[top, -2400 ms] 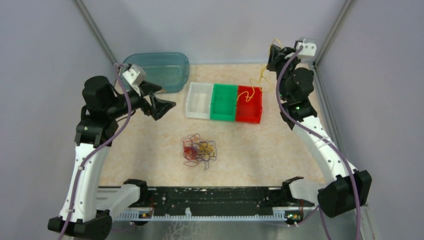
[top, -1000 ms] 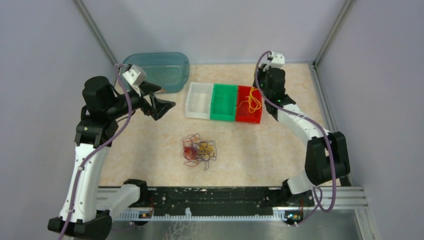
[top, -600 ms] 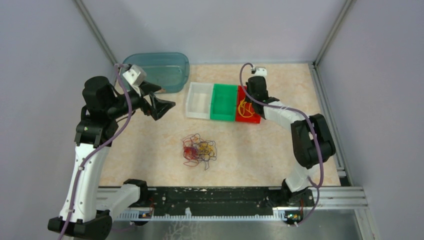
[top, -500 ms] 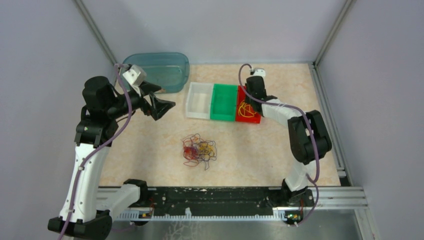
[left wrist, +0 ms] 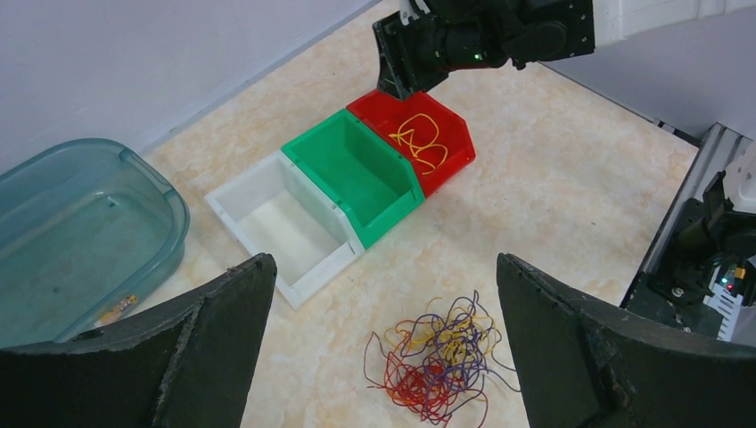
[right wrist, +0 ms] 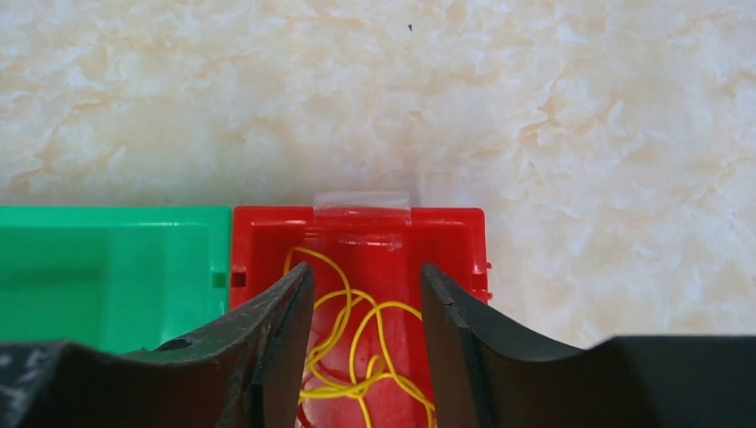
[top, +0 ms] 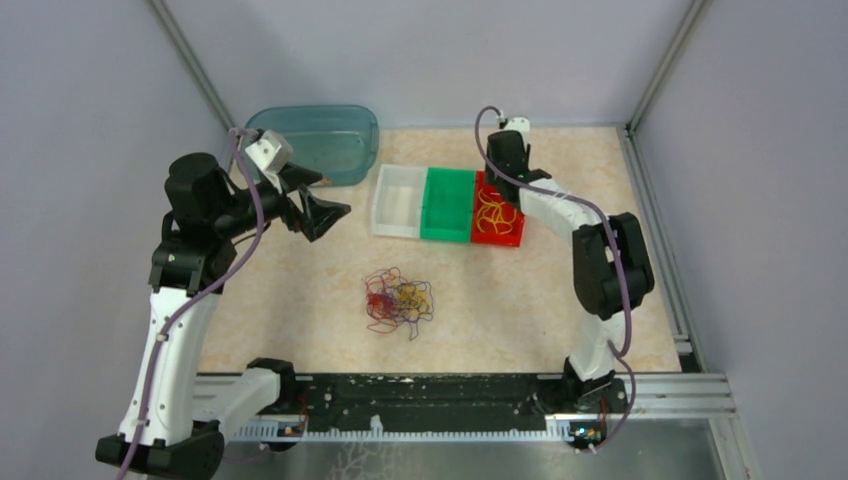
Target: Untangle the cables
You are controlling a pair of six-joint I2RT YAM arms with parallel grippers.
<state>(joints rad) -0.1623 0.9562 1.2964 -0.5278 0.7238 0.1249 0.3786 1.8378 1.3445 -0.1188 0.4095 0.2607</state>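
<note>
Beige marbled table (top: 300,290) carries a loose heap of thin, curly cables (top: 398,300), yellow, red and purple, near its middle. One yellow cable (top: 497,213) lies coiled inside the red bin (top: 498,241), toward the far edge. The right claw (right wrist: 365,276) stands just above it, fingers apart. The left claw (left wrist: 383,267) hangs wide apart over the left side. A second ago the right claw was pressed together; the heap has not moved.
</note>
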